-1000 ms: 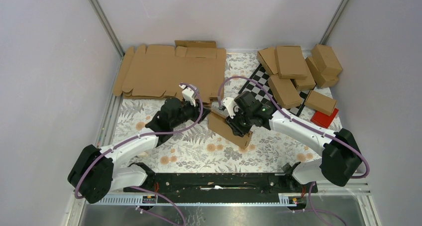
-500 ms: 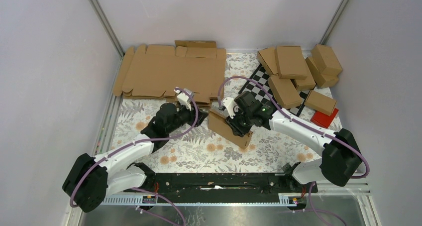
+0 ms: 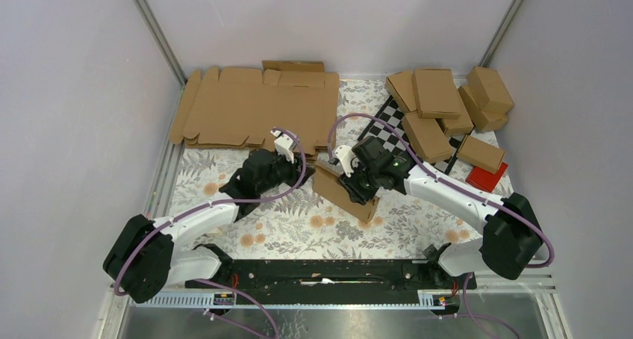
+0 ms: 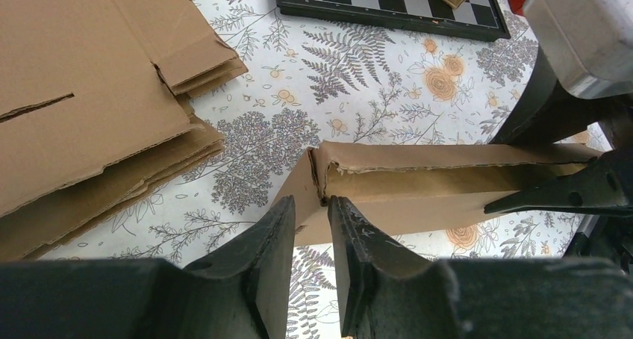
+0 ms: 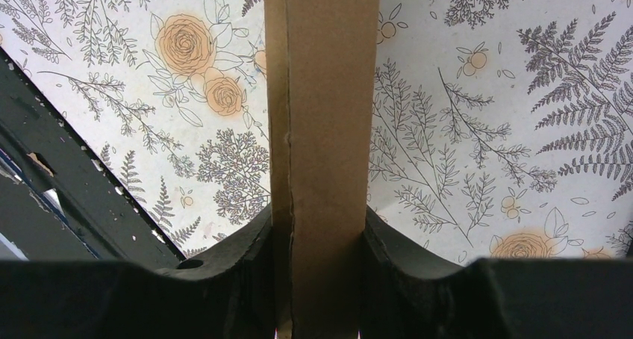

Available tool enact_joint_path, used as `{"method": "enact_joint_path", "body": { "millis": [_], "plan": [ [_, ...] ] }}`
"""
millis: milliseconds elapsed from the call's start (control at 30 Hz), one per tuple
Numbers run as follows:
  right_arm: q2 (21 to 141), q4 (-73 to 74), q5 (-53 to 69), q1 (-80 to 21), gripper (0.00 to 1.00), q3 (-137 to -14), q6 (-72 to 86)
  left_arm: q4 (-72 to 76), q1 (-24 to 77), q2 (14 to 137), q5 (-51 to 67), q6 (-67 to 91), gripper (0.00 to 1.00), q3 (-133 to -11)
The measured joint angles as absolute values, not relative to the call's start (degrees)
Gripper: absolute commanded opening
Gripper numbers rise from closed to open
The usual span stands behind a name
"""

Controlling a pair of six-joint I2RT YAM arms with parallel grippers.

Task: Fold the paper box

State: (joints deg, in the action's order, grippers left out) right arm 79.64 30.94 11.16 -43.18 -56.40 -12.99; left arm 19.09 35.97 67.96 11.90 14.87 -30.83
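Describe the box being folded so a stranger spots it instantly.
Find the middle of the floral tablecloth. The paper box is the slim brown carton clamped in the right arm's jaws; unlike the flat blanks and piled boxes behind, it alone is gripped.

One paper box (image 3: 345, 193), half folded. One flower-printed surface (image 3: 284, 231). Two robot arms: one left arm (image 3: 201, 216) and one right arm (image 3: 455, 193). One black-and-white chequered board (image 3: 382, 128). One small red block (image 3: 487, 178). Finished brown cartons (image 3: 437, 92): seven can be made out, but they overlap in a pile, so that count is not certain. One stack of flat cardboard blanks (image 3: 254, 107); the left wrist view shows at least three sheets at its edge, and the full number cannot be told.
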Motion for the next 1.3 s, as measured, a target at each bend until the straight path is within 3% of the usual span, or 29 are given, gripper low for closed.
{"method": "enact_joint_path", "body": {
  "millis": [400, 500, 533, 600, 667, 733, 933, 1300],
  "plan": [
    [79.68, 30.89, 11.00, -43.03, 0.31, -56.40, -12.67, 19.16, 35.97, 69.52, 12.97, 14.76, 0.22, -32.38],
    [79.68, 30.81, 10.61, -42.89, 0.30, -56.42, -12.38, 19.18, 35.97, 70.41, 13.23, 14.74, 0.14, -33.15],
    [79.70, 30.74, 10.46, -42.87, 0.30, -56.42, -12.34, 19.18, 35.97, 70.59, 13.32, 14.79, 0.16, -33.32],
    [79.72, 30.70, 10.22, -42.85, 0.30, -56.45, -12.34, 19.11, 35.97, 70.78, 13.39, 14.66, 0.30, -33.58],
    [79.77, 30.70, 10.13, -42.85, 0.30, -56.47, -12.38, 19.09, 35.97, 70.91, 13.32, 14.24, 0.34, -33.76],
    [79.77, 30.72, 10.17, -42.85, 0.30, -56.49, -12.64, 19.14, 35.97, 70.96, 13.21, 14.06, 0.30, -33.89],
    [79.77, 30.76, 10.55, -42.87, 0.30, -56.49, -13.30, 19.31, 35.97, 70.94, 12.12, 13.82, 0.01, -34.87],
    [79.99, 30.72, 10.63, -42.87, 0.30, -56.69, -13.28, 19.11, 36.03, 71.46, 12.45, 13.89, 0.00, -35.97]
  ]
}}
